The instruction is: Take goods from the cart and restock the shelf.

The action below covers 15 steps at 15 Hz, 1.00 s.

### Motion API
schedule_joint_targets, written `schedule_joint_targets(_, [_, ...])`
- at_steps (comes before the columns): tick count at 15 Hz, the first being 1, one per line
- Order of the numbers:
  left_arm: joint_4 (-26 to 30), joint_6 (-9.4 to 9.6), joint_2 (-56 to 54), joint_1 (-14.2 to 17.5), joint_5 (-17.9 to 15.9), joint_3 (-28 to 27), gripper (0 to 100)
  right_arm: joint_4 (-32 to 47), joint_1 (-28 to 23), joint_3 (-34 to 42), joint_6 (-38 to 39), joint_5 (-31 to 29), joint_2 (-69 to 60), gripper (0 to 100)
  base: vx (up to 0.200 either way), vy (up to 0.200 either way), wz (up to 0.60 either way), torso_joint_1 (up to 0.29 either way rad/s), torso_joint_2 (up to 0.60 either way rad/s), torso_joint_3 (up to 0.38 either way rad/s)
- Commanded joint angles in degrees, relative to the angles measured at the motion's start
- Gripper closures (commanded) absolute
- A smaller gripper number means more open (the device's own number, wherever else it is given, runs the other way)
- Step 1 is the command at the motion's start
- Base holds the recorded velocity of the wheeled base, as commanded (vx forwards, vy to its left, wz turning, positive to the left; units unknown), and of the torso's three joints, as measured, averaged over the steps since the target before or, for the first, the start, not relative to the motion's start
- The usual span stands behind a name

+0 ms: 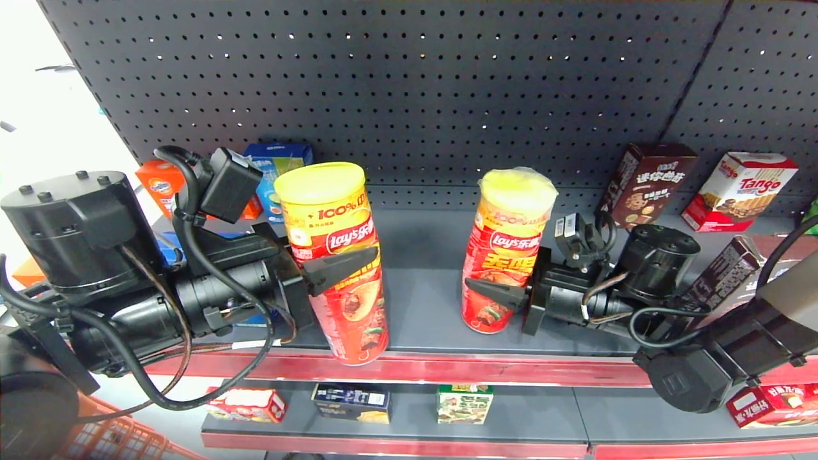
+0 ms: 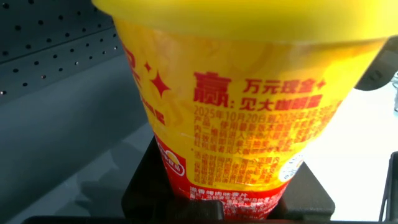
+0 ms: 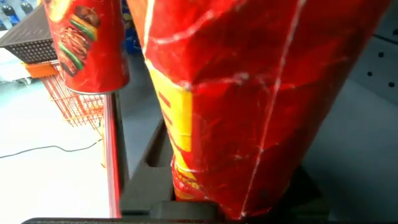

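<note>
Left gripper [image 1: 340,267] pinches the left chip canister [image 1: 332,211] at mid-height, its fingers pressed on both sides. The canister tilts slightly, base at the red near lip of the shelf [image 1: 422,281]; contact with the shelf unclear. Right gripper [image 1: 495,289] is opening around the right chip canister [image 1: 508,243] low on its body, and this canister stands upright farther back on the shelf. The canisters are well apart. Orange cart [image 1: 115,437] near left, below. Brown biscuit box [image 1: 645,182] far right.

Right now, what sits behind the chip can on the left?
A blue box stands against the pegboard wall; the can and the left arm cover parts of it.
</note>
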Motion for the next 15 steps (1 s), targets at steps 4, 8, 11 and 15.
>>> schedule_joint_targets(4, [-0.02,-0.02,0.09,-0.06,0.02,0.03,100,-1.33,-0.05,1.84,-0.47,-0.08,-0.24,0,0.0,0.0,0.0,0.0,0.0,0.0])
schedule_joint_targets(8, [-0.02,0.07,0.0,-0.15,-0.07,0.03,100,-1.42,-2.16,8.78,-1.44,-0.61,-6.66,0,0.0,0.0,0.0,0.0,0.0,0.0])
schedule_joint_targets(11, [-0.02,0.07,-0.17,-0.5,-0.07,0.03,100,-1.33,-3.83,13.0,-1.35,-1.32,-12.46,0,0.0,0.0,0.0,0.0,0.0,0.0])
schedule_joint_targets(15, [-0.02,0.07,-0.35,-0.5,-0.07,0.2,100,0.69,-5.94,19.24,-1.35,-3.25,-24.24,0,0.0,0.0,0.0,0.0,0.0,0.0])
